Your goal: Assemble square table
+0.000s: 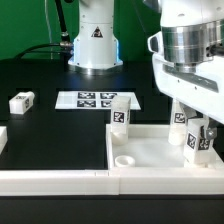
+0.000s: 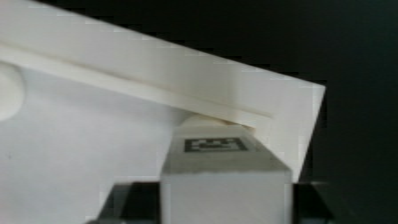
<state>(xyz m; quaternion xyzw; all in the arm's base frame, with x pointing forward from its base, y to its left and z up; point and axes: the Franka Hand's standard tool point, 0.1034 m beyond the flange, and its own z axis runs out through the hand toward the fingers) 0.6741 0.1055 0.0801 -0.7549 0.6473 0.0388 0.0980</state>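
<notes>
The white square tabletop (image 1: pixel 160 148) lies at the front of the exterior view's right, with a round socket (image 1: pixel 125 158) near its front left corner. One white tagged leg (image 1: pixel 120 113) stands upright at its far left corner. Another leg (image 1: pixel 180 114) stands at the far side, partly hidden by the arm. My gripper (image 1: pixel 198 132) is shut on a third leg (image 1: pixel 199 143) and holds it upright over the tabletop's right part. In the wrist view the gripper (image 2: pixel 222 198) grips this leg (image 2: pixel 221 165) close to the raised rim corner (image 2: pixel 267 100).
A loose tagged leg (image 1: pixel 22 100) lies on the black table at the exterior view's left. The marker board (image 1: pixel 88 99) lies behind the tabletop. Long white rails (image 1: pixel 55 180) run along the front edge. The robot base (image 1: pixel 95 45) stands at the back.
</notes>
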